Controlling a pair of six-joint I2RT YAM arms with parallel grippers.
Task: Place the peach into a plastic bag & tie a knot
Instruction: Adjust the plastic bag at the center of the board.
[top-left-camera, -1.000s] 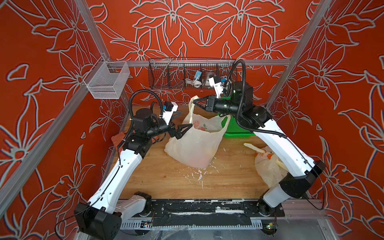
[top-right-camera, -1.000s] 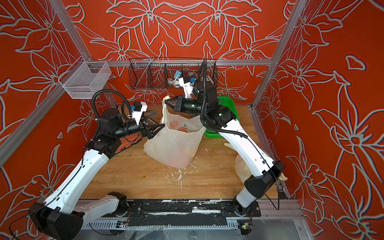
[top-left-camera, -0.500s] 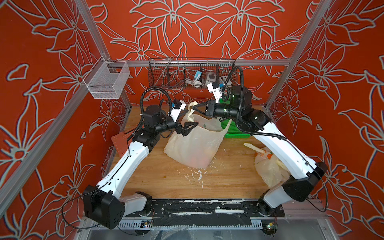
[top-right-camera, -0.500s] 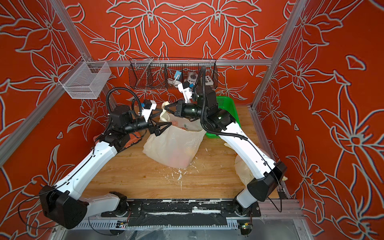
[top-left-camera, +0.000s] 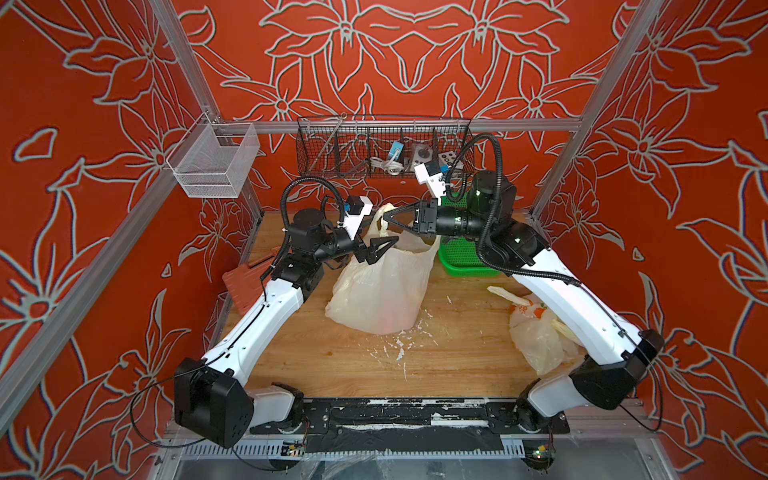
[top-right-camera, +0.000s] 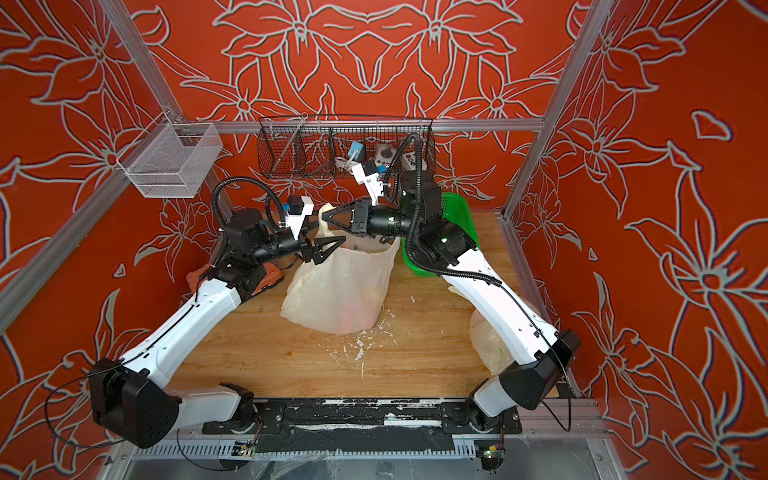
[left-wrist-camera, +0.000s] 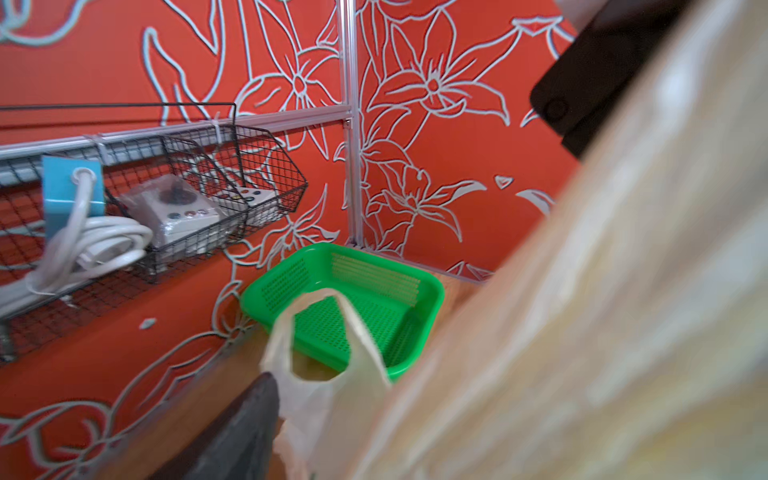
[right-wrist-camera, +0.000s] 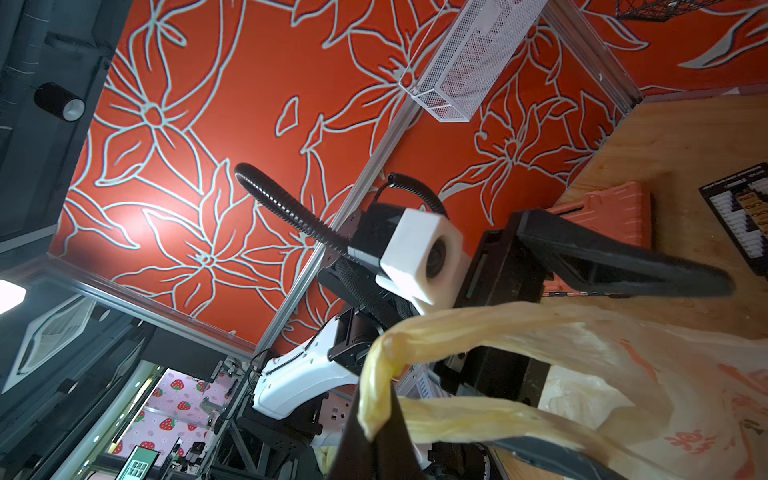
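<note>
The cream plastic bag (top-left-camera: 382, 286) (top-right-camera: 340, 286) stands on the middle of the wooden table. The peach shows only as a faint pinkish patch (top-left-camera: 388, 322) through the bag's lower wall. My right gripper (top-left-camera: 388, 214) (right-wrist-camera: 376, 436) is shut on one twisted handle loop (right-wrist-camera: 436, 328) and holds it up over the bag's mouth. My left gripper (top-left-camera: 384, 250) (top-right-camera: 332, 250) is open, its jaws on either side of the bag's top edge just below the right gripper. One dark finger (left-wrist-camera: 241, 428) lies beside the other handle loop (left-wrist-camera: 324, 332); blurred plastic hides the second finger. The knot is out of view.
A green basket (top-left-camera: 461, 253) sits at the back right behind the right arm. Another filled bag (top-left-camera: 540, 340) lies at the right edge under that arm. An orange case (top-left-camera: 245, 286) lies at the left. Wire baskets (top-left-camera: 382, 149) hang on the back wall. White scraps (top-left-camera: 399, 353) litter the table.
My left gripper has swung right to the bag's top and its jaws have narrowed. The right gripper still holds the handle up, and the bag's mouth is still open over the peach.
</note>
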